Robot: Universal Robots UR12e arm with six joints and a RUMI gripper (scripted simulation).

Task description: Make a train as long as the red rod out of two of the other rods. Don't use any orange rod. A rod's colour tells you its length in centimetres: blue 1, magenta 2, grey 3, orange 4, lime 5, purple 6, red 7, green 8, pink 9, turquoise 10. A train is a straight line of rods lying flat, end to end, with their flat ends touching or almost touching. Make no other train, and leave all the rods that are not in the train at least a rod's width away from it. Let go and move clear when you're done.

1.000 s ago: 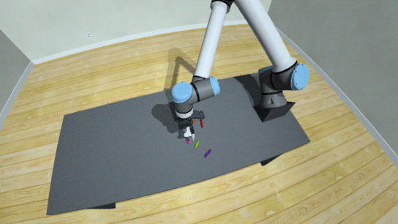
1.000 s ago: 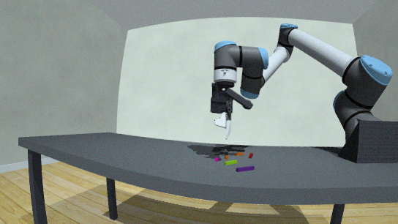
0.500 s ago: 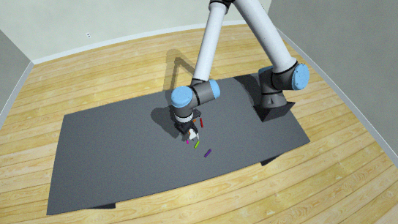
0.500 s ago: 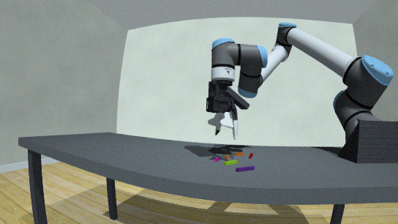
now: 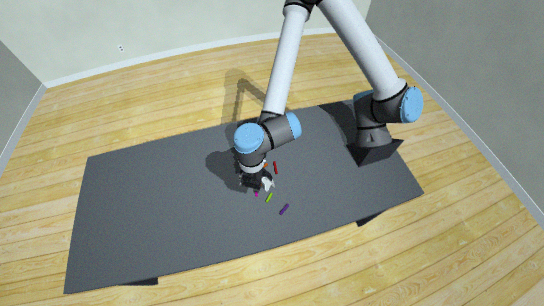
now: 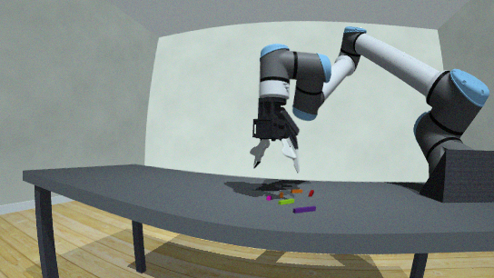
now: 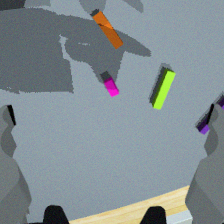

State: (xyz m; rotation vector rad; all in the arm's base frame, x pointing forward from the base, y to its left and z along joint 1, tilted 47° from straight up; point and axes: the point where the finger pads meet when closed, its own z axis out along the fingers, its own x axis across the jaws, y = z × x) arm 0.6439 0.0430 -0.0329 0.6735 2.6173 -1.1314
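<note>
"Above the table (image 5: pixel 165 215) (image 6: pixel 195 209), how does the arm stand?"

"Raised from its base, bent at the elbow, wrist folded so the gripper (image 5: pixel 256 184) (image 6: pixel 277 169) (image 7: pixel 110 105) points down towards six o'clock in the exterior view, well off the surface."

"Fingers?"

"Spread wide, nothing between them."

"Position of the lime rod (image 5: pixel 269 197) (image 6: pixel 286 202) (image 7: pixel 164 89)?"

"Lying flat; in the wrist view, at three o'clock from the magenta rod (image 5: pixel 256 194) (image 6: pixel 269 198) (image 7: pixel 111 87) and apart from it. Its long axis runs one to seven o'clock there."

"And the magenta?"

"Flat, short, axis roughly eleven to five in that view — not in line with the lime."

"The others?"

"In the top view, the red rod (image 5: pixel 275 167) (image 6: pixel 311 193) lies at twelve o'clock from the lime, axis near twelve to six, and the purple rod (image 5: pixel 284 209) (image 6: pixel 304 209) (image 7: pixel 203 128) at four. Two orange rods show in the exterior view: one (image 6: pixel 281 195) near the magenta, one (image 6: pixel 296 191) near the red."

"Train?"

"Unformed — magenta and lime stand separate."

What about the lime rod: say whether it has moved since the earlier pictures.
No, the lime rod keeps its place on the table, judged in the exterior view.
</note>
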